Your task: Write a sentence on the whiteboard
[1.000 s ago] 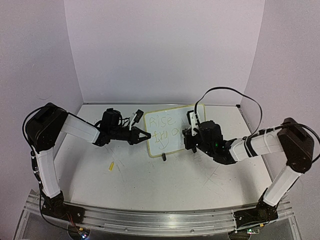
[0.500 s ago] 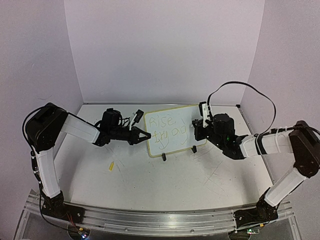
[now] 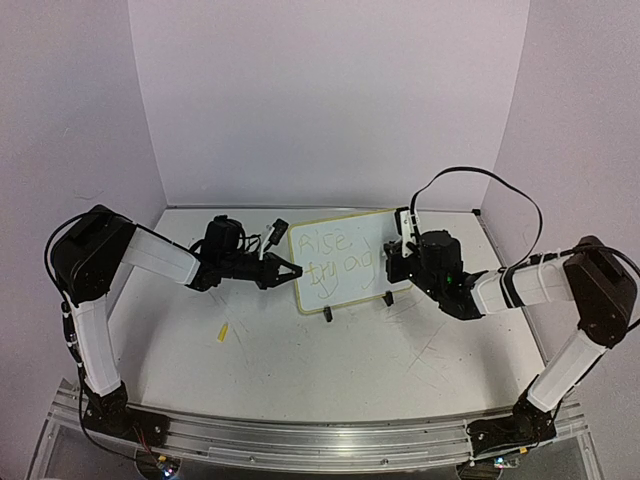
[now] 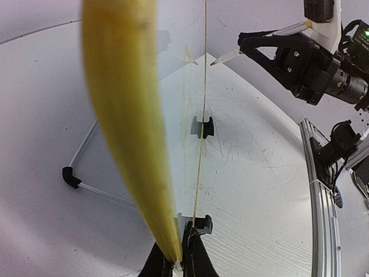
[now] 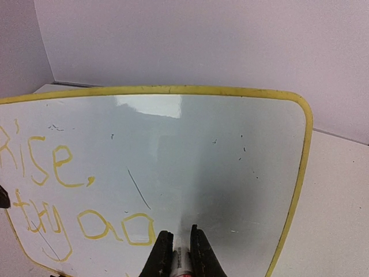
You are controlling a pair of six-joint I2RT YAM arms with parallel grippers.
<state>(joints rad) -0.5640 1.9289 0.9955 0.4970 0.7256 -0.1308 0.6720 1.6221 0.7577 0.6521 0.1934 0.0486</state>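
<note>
Two closed grips: my left gripper [image 3: 288, 271] pinches the whiteboard [image 3: 345, 250] by its 9 o'clock rim, the board standing on its clip feet at 12 o'clock on the table [image 3: 330, 370]; my right gripper [image 3: 398, 252], at the board's 3 o'clock side, clamps a marker [image 5: 180, 263] pointed at the face beside the yellow writing [image 5: 55, 167]

Overhead camera looks down; close wrist cameras share the whiteboard [image 3: 345, 262].

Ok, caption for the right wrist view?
Right pincer shut on a marker, tip near the whiteboard beside yellow handwriting.
</note>
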